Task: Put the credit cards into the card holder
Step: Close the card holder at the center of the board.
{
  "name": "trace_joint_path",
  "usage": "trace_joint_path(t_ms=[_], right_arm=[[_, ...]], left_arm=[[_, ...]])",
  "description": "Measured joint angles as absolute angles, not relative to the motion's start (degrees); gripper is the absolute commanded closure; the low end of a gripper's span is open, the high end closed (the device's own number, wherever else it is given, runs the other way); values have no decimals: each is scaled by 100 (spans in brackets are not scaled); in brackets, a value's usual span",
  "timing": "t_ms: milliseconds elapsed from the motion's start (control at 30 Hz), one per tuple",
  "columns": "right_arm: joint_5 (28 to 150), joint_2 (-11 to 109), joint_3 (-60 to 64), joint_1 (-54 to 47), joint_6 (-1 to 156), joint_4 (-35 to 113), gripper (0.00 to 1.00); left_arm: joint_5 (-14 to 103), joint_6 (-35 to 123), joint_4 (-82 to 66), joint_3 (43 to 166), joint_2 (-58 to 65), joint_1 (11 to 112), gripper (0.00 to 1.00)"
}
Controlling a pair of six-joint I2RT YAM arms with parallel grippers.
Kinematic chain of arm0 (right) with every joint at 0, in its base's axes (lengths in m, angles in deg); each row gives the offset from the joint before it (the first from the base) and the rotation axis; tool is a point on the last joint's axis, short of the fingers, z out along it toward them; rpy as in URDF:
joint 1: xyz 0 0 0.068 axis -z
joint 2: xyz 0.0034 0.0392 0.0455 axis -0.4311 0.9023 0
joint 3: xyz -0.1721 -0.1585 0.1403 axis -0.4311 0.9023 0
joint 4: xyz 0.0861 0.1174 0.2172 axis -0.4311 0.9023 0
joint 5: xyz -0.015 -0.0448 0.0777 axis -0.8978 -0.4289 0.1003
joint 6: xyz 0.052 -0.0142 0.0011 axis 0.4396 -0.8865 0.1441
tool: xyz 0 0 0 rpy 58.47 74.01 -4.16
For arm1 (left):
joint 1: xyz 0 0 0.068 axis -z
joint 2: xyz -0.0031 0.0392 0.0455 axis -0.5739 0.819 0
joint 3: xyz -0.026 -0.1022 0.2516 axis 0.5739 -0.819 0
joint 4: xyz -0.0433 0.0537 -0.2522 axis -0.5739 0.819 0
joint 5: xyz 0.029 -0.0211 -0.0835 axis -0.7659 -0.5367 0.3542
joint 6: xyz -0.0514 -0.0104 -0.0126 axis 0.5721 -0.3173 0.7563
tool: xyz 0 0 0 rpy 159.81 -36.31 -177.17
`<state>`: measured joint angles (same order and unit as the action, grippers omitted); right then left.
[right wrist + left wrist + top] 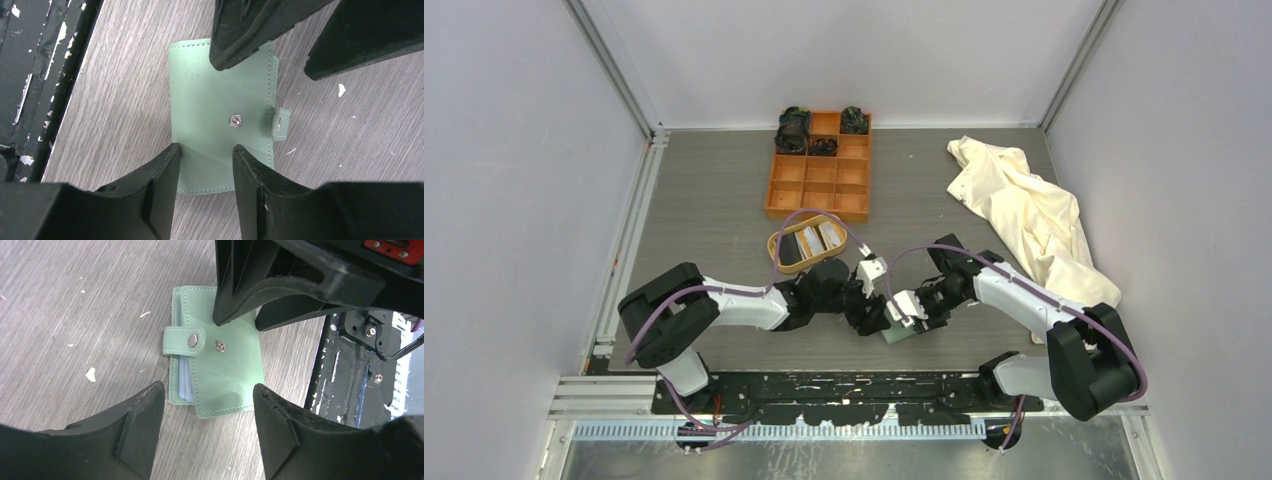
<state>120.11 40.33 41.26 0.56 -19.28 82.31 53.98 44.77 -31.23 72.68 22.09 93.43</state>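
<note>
My left claw (207, 390) hangs wide open over the card holder (227, 372); my right claw (206, 150), half open, touches it.

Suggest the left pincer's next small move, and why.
Likely slide the open left pincer to the free edge of the card holder and lift it open: the strap is off its stud, the holder lies shut, credit cards wait in the tray.

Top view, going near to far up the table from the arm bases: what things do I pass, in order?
card holder → tray → orange box; the cloth is left out, since it spans much of that depth.
</note>
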Motion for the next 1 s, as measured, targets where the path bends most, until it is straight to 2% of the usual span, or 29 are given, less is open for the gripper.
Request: trace_joint_path(t_ms=[233, 400, 733, 867, 1000], right_arm=[[12011, 4033, 4126, 56, -1919, 8229, 53], [12011, 4033, 4126, 56, -1919, 8231, 53], [12011, 4033, 4126, 56, -1919, 8231, 53], [12011, 4033, 4126, 52, -1919, 8231, 53], [12011, 4035, 4124, 50, -1919, 8231, 53]], left_arm=[[5630, 3952, -4714, 6678, 2248, 9203, 47], [5945, 3677, -5571, 6687, 2651, 9184, 55], [6135, 3244, -5601, 6896, 2882, 9155, 65], [6133, 3165, -5562, 6993, 2928, 9144, 72], [6133, 3143, -5461, 7028, 2954, 9125, 73]])
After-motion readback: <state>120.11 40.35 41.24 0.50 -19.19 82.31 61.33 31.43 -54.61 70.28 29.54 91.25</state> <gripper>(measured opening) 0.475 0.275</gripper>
